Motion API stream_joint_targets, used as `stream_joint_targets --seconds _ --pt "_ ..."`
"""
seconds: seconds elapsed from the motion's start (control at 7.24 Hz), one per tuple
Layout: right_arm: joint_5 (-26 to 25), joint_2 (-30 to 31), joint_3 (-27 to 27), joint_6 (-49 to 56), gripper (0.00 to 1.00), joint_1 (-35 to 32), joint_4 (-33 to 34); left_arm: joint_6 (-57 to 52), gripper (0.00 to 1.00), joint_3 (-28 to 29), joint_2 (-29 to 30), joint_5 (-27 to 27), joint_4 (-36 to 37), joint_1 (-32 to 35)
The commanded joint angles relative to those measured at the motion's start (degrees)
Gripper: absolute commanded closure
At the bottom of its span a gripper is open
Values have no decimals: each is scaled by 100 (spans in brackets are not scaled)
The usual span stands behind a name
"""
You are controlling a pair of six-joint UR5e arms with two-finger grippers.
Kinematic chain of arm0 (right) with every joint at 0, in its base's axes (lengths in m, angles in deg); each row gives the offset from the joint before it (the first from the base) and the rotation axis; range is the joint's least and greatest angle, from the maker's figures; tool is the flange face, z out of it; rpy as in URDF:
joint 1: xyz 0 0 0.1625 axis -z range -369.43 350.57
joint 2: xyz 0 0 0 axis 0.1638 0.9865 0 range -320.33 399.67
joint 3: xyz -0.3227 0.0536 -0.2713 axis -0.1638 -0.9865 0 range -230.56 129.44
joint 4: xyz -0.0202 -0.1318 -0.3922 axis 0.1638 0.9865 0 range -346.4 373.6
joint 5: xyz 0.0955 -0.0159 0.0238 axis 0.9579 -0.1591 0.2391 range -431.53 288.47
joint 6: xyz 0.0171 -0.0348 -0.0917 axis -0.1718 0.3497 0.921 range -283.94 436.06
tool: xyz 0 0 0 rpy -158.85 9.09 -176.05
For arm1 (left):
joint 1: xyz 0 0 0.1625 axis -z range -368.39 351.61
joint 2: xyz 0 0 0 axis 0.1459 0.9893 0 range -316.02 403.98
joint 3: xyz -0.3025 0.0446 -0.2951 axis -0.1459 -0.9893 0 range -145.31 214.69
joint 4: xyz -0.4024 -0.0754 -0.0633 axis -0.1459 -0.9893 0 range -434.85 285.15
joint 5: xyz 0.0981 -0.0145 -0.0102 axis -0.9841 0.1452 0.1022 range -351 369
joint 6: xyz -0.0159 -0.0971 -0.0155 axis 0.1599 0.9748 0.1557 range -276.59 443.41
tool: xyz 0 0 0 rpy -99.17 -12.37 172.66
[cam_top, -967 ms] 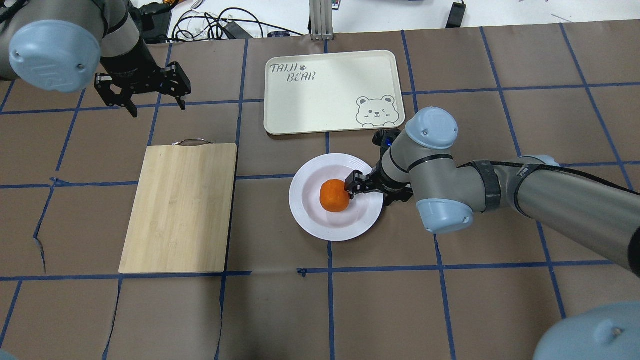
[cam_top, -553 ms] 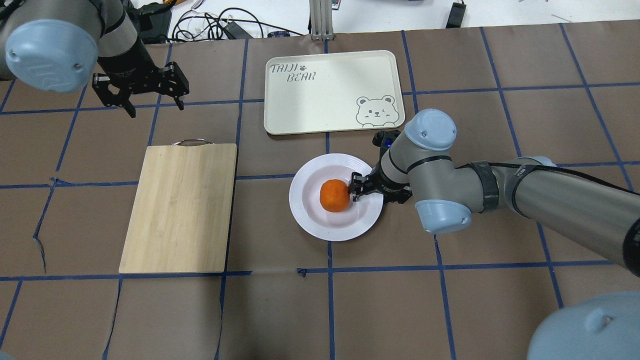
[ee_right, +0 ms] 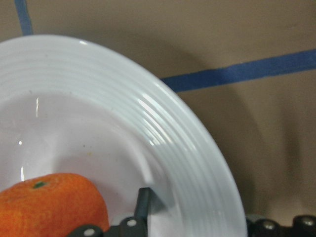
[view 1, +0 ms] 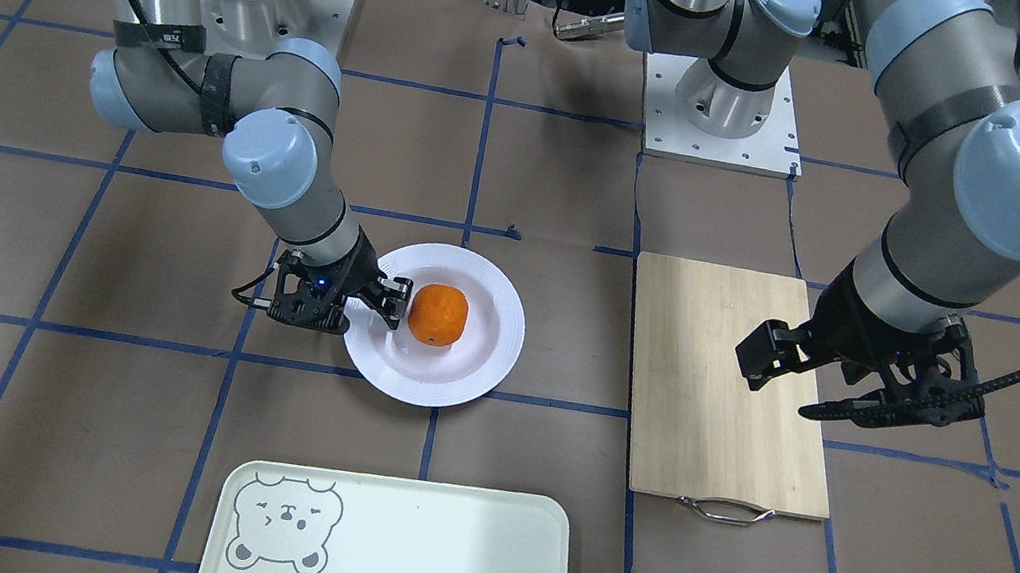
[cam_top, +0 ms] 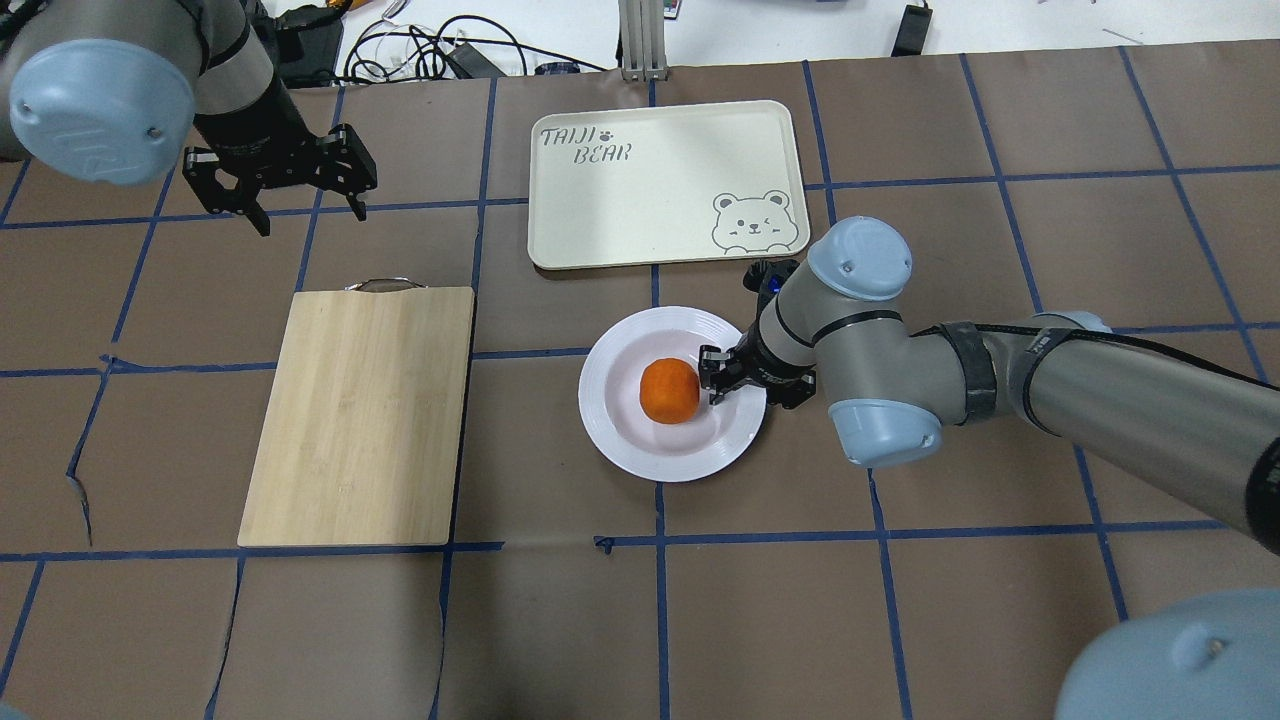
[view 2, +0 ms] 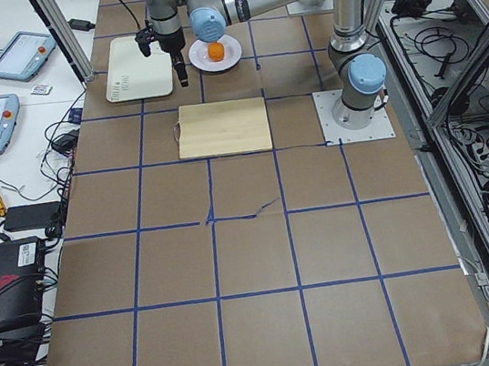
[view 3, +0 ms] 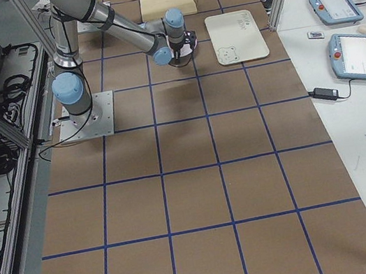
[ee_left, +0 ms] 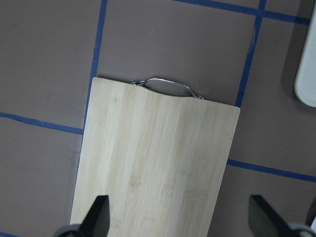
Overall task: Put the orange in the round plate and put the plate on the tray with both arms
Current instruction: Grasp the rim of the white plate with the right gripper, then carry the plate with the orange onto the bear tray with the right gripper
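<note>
The tray [cam_top: 660,185] lies by the far edge of the table [cam_top: 900,600], and the cutting board [cam_top: 360,415] lies toward its left edge. The round plate [cam_top: 612,425] sits near the table's middle, just apart from the tray's bear corner, and holds the orange [cam_top: 669,391] in its sunken centre. The right gripper [cam_top: 712,378], fingers partly closed, hangs over the plate's right rim just beside the orange; a second ago it was against the fruit. The left gripper [cam_top: 312,212], spread, hovers past the board's handle end.
</note>
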Motion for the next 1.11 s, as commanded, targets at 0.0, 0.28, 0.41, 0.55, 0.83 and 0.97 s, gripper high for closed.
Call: stream_joint_targets --seconds 0.0,0.28,0.41,0.55,0.83,0.97 --pt "79 55 -80 0 97 8 -18 0 0 -3 0 0 0 -1" --pt "176 46 -396 9 100 96 -141 0 0 -3 0 9 0 -1" --pt "185 46 -650 0 100 113 -333 0 0 5 0 9 -148 7" --pt "185 46 -1044 0 100 114 -639 -9 0 5 -18 0 -184 -1" --pt "194 -59 -2036 -8 100 105 -1281 -9 0 5 -18 -9 -184 -1" --pt "229 -146 -2302 26 100 105 -1284 -9 0 -3 -18 -9 -193 -1"
